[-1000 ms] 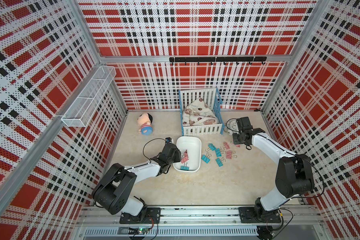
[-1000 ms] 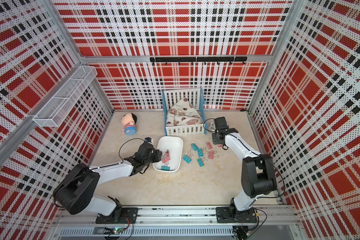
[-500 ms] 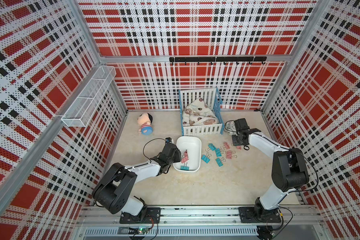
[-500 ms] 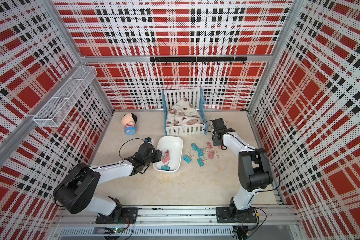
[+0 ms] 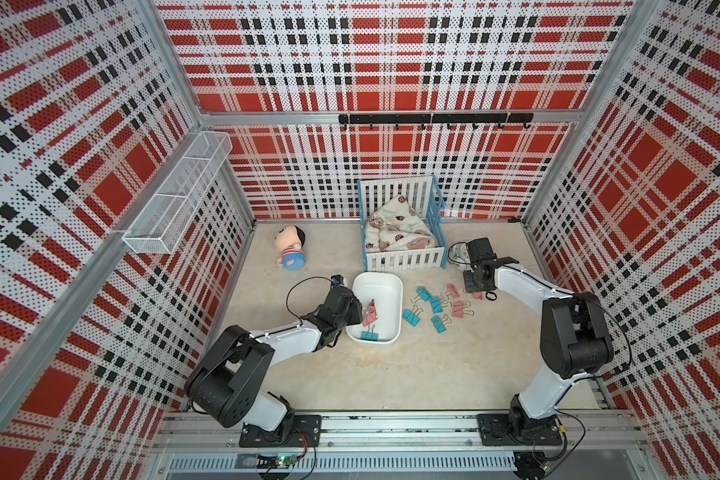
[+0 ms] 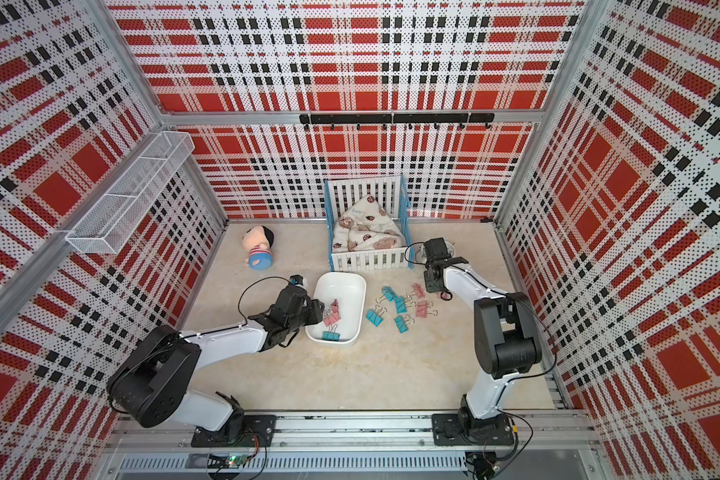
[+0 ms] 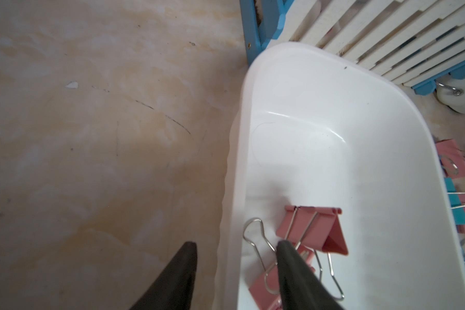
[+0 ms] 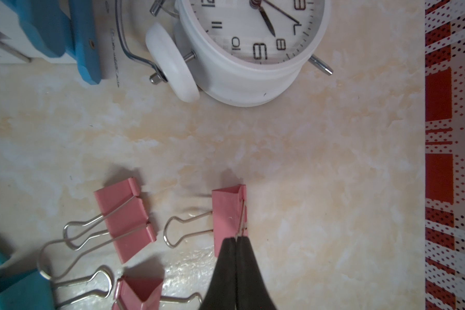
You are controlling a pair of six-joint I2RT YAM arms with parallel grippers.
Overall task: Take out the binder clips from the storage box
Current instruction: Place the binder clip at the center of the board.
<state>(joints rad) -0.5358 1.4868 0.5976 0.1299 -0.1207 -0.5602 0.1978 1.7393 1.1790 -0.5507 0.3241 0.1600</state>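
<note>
Since a second ago only the right arm has drawn slightly inward.

Both top views: storage box (image 5: 385,286) holds three binder clips (image 5: 369,315); others lie outside.

Left wrist: left gripper (image 7: 235,248) straddles the box wall.

Right wrist: right gripper (image 8: 236,241), together, pinches a pink clip (image 8: 230,217); that thin wire may slip.

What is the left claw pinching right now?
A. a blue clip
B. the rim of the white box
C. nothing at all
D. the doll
C: in the left wrist view the left gripper has one finger outside and one inside the box, straddling its wall, with pink clips lying beside the inner finger.
</note>
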